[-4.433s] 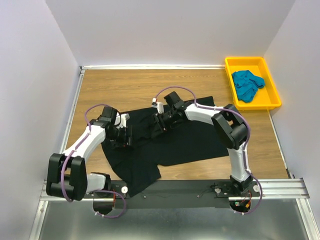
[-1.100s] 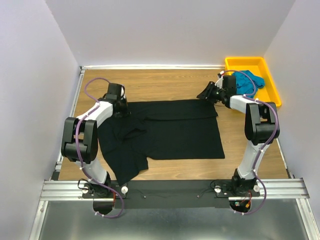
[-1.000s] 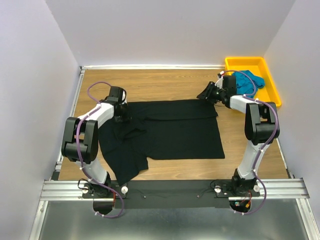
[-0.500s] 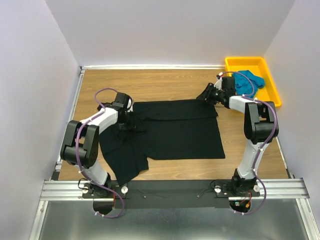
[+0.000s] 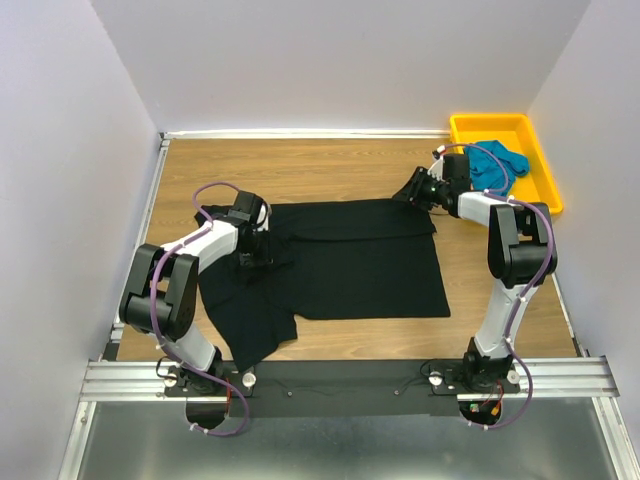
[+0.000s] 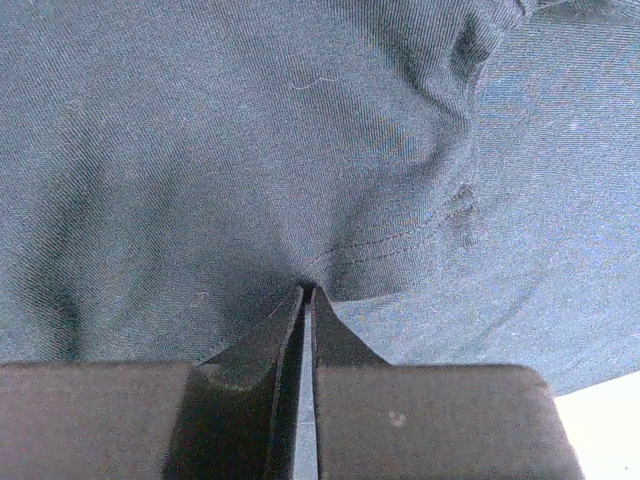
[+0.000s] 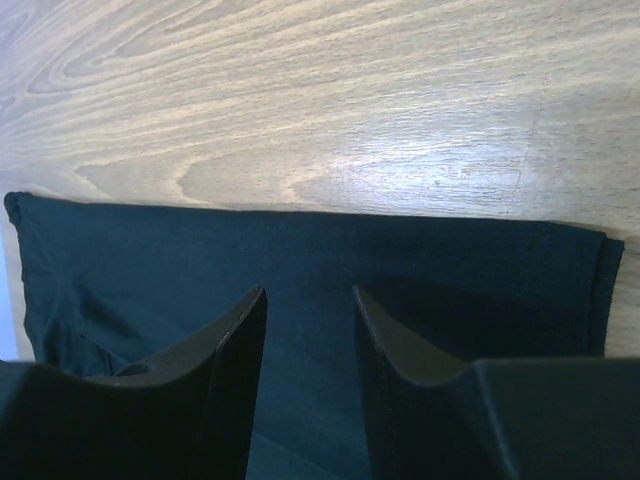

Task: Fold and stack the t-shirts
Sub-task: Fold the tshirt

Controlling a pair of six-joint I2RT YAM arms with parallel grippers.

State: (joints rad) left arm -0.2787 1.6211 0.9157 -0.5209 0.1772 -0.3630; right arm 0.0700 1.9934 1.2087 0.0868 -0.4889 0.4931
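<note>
The black t-shirt (image 5: 370, 262) lies spread on the wooden table, its far edge folded over and its left part rumpled. My left gripper (image 5: 256, 252) rests on that rumpled left part. In the left wrist view, the left gripper (image 6: 305, 291) is shut on a pinch of the black t-shirt (image 6: 200, 150). My right gripper (image 5: 413, 190) hovers over the shirt's far right corner. The right wrist view shows the right gripper (image 7: 308, 295) open, with the black t-shirt (image 7: 300, 250) below and nothing between its fingers. The teal-blue t-shirt (image 5: 493, 166) lies crumpled in the tray.
The yellow plastic tray (image 5: 505, 121) stands at the far right corner of the table (image 5: 320, 165). White walls close in the table at the left, back and right. A metal rail (image 5: 340, 375) carrying both arm bases runs along the near edge.
My left gripper has moved slightly farther away and down onto the shirt's rumpled left part, and has closed on the cloth. The right arm has moved right, from over the shirt's middle to its far right corner.
</note>
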